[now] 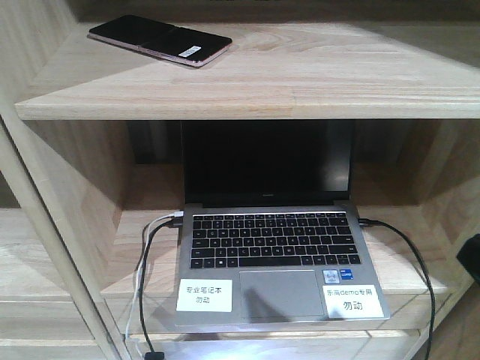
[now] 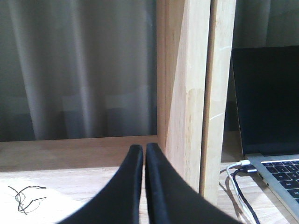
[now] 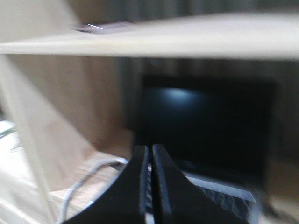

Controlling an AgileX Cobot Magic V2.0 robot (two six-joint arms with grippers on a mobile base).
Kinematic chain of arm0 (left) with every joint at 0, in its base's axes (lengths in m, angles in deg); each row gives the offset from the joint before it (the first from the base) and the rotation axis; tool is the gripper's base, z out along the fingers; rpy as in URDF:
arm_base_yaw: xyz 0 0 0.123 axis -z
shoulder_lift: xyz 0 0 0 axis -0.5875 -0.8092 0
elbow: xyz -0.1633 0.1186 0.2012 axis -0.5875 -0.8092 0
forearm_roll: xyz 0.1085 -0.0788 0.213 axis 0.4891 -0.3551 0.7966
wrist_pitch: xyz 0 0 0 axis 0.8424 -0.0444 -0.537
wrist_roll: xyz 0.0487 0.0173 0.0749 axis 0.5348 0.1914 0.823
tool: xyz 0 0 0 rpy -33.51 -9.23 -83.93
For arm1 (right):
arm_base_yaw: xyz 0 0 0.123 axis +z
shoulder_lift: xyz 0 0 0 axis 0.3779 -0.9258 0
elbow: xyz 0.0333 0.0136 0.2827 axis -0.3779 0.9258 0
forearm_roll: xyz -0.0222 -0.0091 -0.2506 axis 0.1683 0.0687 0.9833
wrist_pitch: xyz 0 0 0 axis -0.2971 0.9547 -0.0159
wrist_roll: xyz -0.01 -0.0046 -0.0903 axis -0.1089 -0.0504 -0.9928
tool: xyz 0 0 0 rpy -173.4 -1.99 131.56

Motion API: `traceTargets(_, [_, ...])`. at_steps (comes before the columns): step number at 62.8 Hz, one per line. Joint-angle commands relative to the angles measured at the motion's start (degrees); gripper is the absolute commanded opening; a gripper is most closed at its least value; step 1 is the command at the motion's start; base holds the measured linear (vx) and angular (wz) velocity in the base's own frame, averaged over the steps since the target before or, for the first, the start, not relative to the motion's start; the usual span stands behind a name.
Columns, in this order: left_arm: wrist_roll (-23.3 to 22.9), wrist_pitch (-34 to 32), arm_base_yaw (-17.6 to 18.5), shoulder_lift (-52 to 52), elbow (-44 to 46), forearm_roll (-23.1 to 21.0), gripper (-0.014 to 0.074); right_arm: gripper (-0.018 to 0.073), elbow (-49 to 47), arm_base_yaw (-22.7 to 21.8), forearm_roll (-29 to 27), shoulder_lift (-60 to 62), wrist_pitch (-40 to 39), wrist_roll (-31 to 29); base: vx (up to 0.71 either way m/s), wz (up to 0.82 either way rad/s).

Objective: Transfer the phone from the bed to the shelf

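Phone [image 1: 160,40] flat on shelf [image 1: 300,71], upper left of frame, long axis left-right. Both end effectors clenched, empty, lower; right end effector [image 3: 151,154] nearer.

The pale wooden shelf [image 1: 300,67] carries the phone [image 1: 160,40] lying flat at its left.

Your shelf [image 1: 300,71] lies bare to the right of the phone [image 1: 160,40], open from the front. Below it, the open laptop [image 1: 270,247] fills the lower bay, cables [image 1: 146,277] trailing off its left side, upright post [image 2: 205,93] beside.
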Motion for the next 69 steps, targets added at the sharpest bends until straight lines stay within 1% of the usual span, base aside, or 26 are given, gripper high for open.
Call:
traceTargets(1, [-0.5, -4.3, -0.1, 0.3, 1.4, -0.6, 0.0001, -0.0005, -1.4, -0.3, 10.7, -0.4, -4.1, 11.7, 0.00, 0.00])
traceTargets(7, [-0.5, -4.3, -0.1, 0.3, 1.4, -0.6, 0.0001, -0.0005, -1.4, -0.3, 19.5, -0.4, -7.5, 20.4, 0.00, 0.00])
traceTargets(11, [-0.5, -4.3, -0.1, 0.3, 1.4, -0.6, 0.0001, -0.0005, -1.4, -0.3, 23.1, -0.4, -10.4, 23.4, 0.00, 0.00])
traceTargets(17, [-0.5, -4.3, -0.1, 0.3, 1.4, -0.6, 0.0001, -0.0005, -1.4, -0.3, 24.7, -0.4, -13.8, 23.4, 0.00, 0.00])
traceTargets(20, [-0.5, -4.3, -0.1, 0.3, 1.4, -0.6, 0.0001, -0.0005, -1.4, -0.3, 24.7, -0.4, -14.3, 23.1, 0.00, 0.00])
traceTargets(26, [-0.5, -4.3, -0.1, 0.3, 1.4, -0.6, 0.0001, -0.0005, -1.4, -0.5, 24.9, -0.4, -14.0, 22.5, 0.00, 0.00])
traceTargets(32, [-0.5, -4.3, -0.1, 0.3, 1.4, -0.6, 0.0001, -0.0005, -1.4, -0.6, 24.9, -0.4, -11.9, 21.3, 0.00, 0.00])
traceTargets(35, [-0.5, -4.3, -0.1, 0.3, 1.4, -0.6, 0.0001, -0.0005, -1.4, -1.3, 24.9, -0.4, -10.7, 20.8, 0.00, 0.00])
traceTargets(40, [-0.5, -4.3, -0.1, 0.3, 1.4, -0.6, 0.0001, -0.0005, -1.4, -4.1, 24.8, -0.4, -9.1, 20.6, 0.00, 0.00])
traceTargets(50, [-0.5, -4.3, -0.1, 0.3, 1.4, -0.6, 0.0001, -0.0005, -1.4, -13.1, 24.8, 0.8, -8.6, 20.4, 0.00, 0.00])
traceTargets(54, [-0.5, -4.3, -0.1, 0.3, 1.4, -0.6, 0.0001, -0.0005, -0.7, -15.8, 24.8, 1.7, -8.8, 20.2, 0.00, 0.00])
traceTargets(57, [-0.5, -4.3, -0.1, 0.3, 1.4, -0.6, 0.0001, -0.0005, 0.9, -18.2, 24.5, 2.7, -9.8, 20.2, 0.00, 0.00])
traceTargets(63, [-0.5, -4.3, -0.1, 0.3, 1.4, -0.6, 0.0001, -0.0005, 5.6, -21.5, 23.0, 5.6, -11.8, 20.2, 0.00, 0.00])
traceTargets(69, [-0.5, -4.3, -0.1, 0.3, 1.4, -0.6, 0.0001, -0.0005, 9.8, -23.6, 23.0, 8.6, -12.6, 20.2, 0.00, 0.00])
